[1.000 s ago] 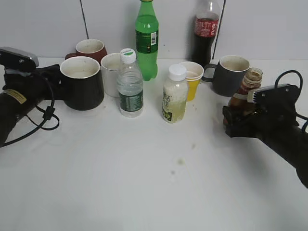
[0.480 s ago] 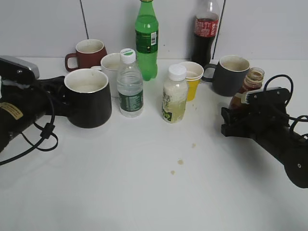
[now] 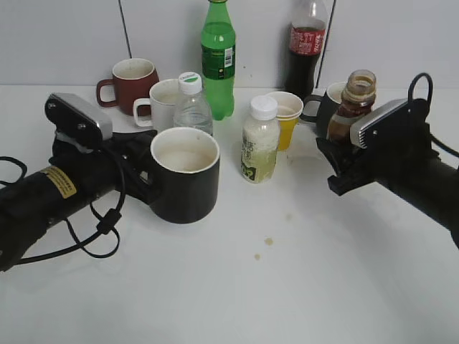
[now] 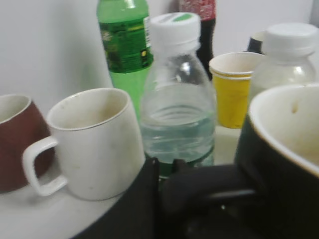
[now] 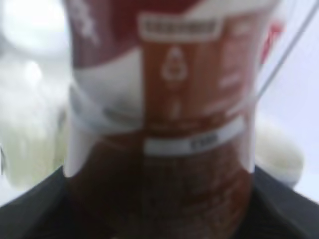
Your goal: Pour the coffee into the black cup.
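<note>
exterior view: white table [image 3: 237,301] with a few small brown drips near the middle; drinks and mugs stand along the far edge.
black cup [image 3: 184,174]: glossy black mug, cream stained inside, left of centre, near side of the row, upright.
left gripper [image 3: 140,175]: black, clamped on the cup's handle side; yellow sticker on the arm, writing too small to read.
coffee [image 3: 351,100]: small curvy clear bottle, uncapped, brown liquid, on the right, upright, raised in front of the dark-grey mug [image 3: 324,106].
right gripper [image 3: 343,161]: pinching the coffee bottle low on its body.
right wrist view: coffee label [image 5: 169,64] red-brown and white, blurred, lettering unreadable.
left wrist view: white mug [image 4: 92,142] with loop handle, glazed; clear water bottle [image 4: 177,107] with white cap touched with green; green bottle [image 4: 124,45] behind it, print unreadable.
far row: dark-red mug [image 3: 131,81] at left; cola bottle [image 3: 306,46] with red label; yellow paper cup [image 3: 285,118]; pale milky bottle [image 3: 259,143] with white cap.
</note>
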Motion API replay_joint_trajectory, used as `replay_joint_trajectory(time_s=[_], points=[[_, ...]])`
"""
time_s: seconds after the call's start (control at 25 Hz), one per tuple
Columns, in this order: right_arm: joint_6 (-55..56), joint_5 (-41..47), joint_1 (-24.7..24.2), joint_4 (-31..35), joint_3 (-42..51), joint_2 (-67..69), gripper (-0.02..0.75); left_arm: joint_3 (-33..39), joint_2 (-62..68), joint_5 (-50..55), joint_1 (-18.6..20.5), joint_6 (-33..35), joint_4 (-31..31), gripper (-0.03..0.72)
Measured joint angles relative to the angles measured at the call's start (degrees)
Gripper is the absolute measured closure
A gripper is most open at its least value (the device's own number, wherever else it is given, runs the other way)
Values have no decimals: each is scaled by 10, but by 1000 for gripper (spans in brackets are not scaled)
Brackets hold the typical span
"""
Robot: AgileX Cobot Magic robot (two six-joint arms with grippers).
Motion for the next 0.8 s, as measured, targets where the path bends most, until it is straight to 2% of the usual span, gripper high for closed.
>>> replay_joint_trajectory(time_s=[0.24, 0.4, 0.64, 0.8], points=[[-46, 6, 1, -80, -31, -87, 234, -29, 1, 1, -37, -1, 37, 642], [-55, 29, 1, -150, -83, -97, 234, -53, 16, -2, -56, -30, 53, 643], [-93, 56, 1, -234, -140, -97, 234, -58, 20, 0, -58, -39, 56, 643], [-123, 81, 1, -269, -161, -97, 234, -75, 20, 1, -58, -47, 100, 643]])
